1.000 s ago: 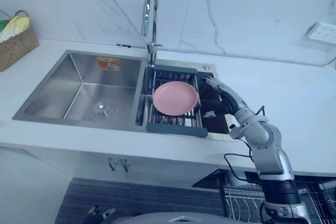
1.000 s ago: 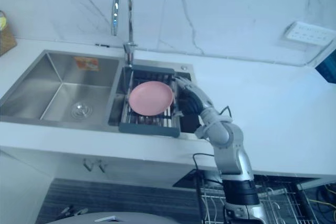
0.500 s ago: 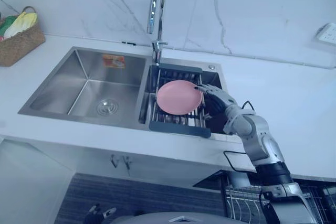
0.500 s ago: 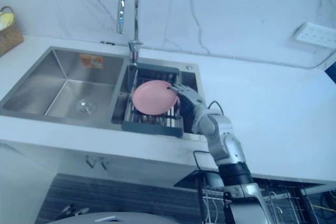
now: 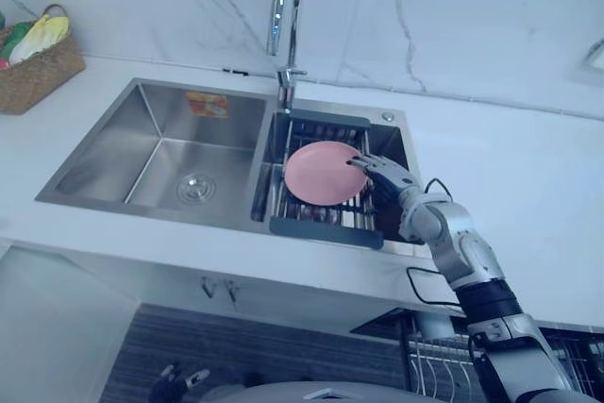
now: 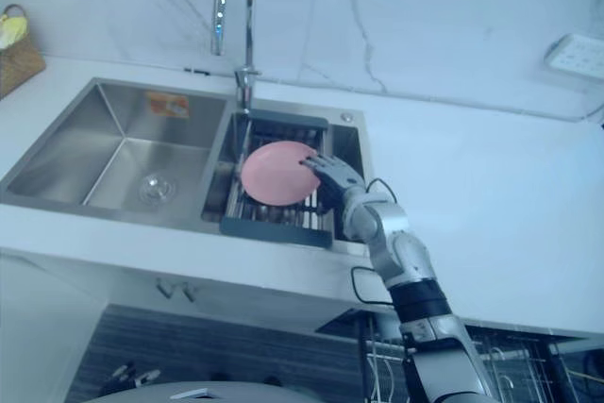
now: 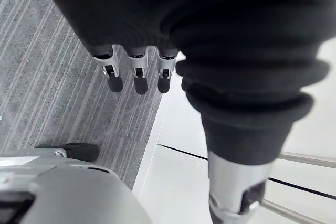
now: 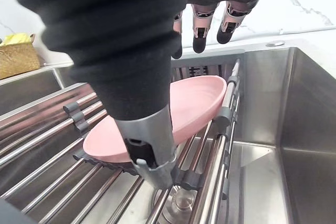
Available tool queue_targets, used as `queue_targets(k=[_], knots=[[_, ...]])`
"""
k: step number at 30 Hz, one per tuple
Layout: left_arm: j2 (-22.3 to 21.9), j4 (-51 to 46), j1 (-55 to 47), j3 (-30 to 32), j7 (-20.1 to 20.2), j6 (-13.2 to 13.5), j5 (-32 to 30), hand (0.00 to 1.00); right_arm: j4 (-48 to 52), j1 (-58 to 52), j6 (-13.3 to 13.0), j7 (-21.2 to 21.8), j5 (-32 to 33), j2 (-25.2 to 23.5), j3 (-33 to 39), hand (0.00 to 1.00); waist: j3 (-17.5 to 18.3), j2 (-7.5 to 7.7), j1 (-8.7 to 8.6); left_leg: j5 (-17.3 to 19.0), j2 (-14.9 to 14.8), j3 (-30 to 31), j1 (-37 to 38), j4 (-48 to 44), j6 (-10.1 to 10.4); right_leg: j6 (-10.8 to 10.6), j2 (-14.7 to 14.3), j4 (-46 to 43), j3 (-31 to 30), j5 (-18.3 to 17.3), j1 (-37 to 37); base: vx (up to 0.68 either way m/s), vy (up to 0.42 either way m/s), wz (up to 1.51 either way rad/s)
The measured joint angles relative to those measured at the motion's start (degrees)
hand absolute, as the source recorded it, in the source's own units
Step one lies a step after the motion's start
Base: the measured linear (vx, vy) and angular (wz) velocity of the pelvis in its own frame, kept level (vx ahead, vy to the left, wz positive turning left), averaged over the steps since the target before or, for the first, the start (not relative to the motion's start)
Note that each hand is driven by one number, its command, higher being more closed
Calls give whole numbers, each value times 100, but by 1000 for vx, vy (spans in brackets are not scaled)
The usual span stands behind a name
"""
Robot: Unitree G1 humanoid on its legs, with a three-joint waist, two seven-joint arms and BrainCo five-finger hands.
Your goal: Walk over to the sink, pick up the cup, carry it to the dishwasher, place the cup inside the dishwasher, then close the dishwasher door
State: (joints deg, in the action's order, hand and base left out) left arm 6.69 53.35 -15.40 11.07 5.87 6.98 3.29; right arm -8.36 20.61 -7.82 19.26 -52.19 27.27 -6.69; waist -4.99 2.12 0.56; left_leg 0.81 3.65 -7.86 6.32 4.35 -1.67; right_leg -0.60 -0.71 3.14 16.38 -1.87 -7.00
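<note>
You have one pink plate [image 5: 324, 173] resting on the single dark-framed drying rack [image 5: 326, 230], which spans the right of the sink's [image 5: 113, 143] two basins below the one faucet [image 5: 283, 7]. One woven basket [image 5: 38, 68] sits at the far left of the counter [image 5: 491, 167]. Your right hand [image 5: 382, 172] is over the plate's right rim, its fingers [image 8: 199, 30] straight above it and the thumb low beside it, gripping nothing. Your left hand [image 7: 137, 74] hangs over the striped floor [image 7: 42, 77] with relaxed, empty fingers.
</note>
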Motion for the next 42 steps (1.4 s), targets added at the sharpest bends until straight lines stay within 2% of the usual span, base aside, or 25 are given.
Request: queue_targets(k=[5, 12, 20, 39, 42], knots=[[0, -39, -15, -1, 34, 1, 0, 0, -346, 109, -47, -118, -31, 33, -116, 0, -11, -13, 47, -27, 0, 21, -8, 1, 37, -2, 0, -6, 26, 3, -2, -35, -9, 3], [1, -45, -22, -2, 66, 42, 0, 0, -480, 159, -65, -338, -225, 30, -222, 0, -36, -9, 74, -72, 1, 131, -37, 7, -19, -1, 1, -5, 148, 5, -8, -35, -7, 8], [4, -105, -110, -6, 64, 193, 4, 0, -884, 229, -32, -566, -431, 20, -284, 0, -79, -7, 129, -94, 2, 170, -57, 8, -9, -1, 1, -2, 192, 5, -7, -15, -2, 3], [11, -115, -167, -8, 66, 220, 110, 0, -1290, 244, -42, -753, -453, -33, -625, 0, -107, 1, 212, -160, 5, 308, -119, 10, 16, 4, 2, -2, 317, 8, 3, -13, -2, 4], [11, -117, -171, -8, 67, 221, 112, 0, -1336, 243, 37, -773, -456, -92, -628, 0, -114, 4, 233, -161, 5, 313, -131, 10, 15, 4, 2, 2, 325, 8, 9, 0, 0, 0]])
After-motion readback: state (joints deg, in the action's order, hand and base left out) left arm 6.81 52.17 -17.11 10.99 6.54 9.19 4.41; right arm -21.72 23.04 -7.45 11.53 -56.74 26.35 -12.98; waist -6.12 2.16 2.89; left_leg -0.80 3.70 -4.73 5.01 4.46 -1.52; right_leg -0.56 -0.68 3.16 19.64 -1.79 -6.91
